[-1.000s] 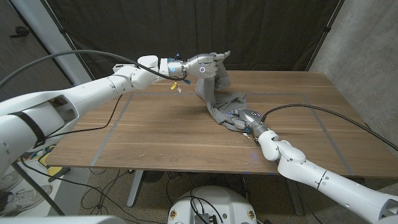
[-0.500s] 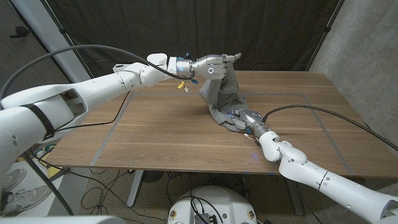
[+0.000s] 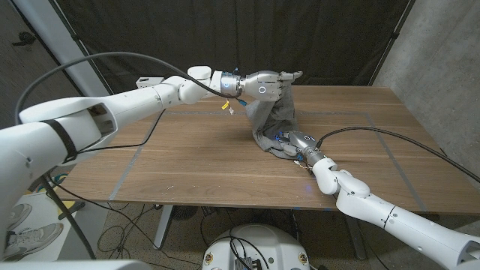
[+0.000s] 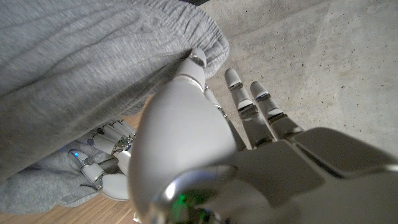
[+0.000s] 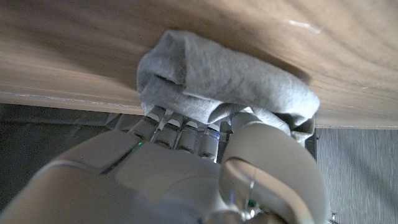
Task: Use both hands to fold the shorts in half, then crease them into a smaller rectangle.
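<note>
The grey shorts hang in mid-air over the far middle of the wooden worktop, stretched between the two arms. The left robot hand is raised above the worktop and pinches one end of the fabric, the cloth draping down from it in a loose, creased sheet. In the left wrist view that robot hand has its thumb pressed into the hem of the shorts against a finger behind it, while its outer fingers reach out straight and apart beside the cloth without touching it.

The lower end of the shorts lies bunched on the worktop, just right of centre, where the right robot hand grips it. In the right wrist view the fingers of that robot hand are curled into a thick wad of the grey cloth, thumb closed against it from the side, the wad touching the wooden surface.

A black cable runs across the worktop to the right arm, and another loops along the left arm. A dark curtain hangs behind the worktop.
</note>
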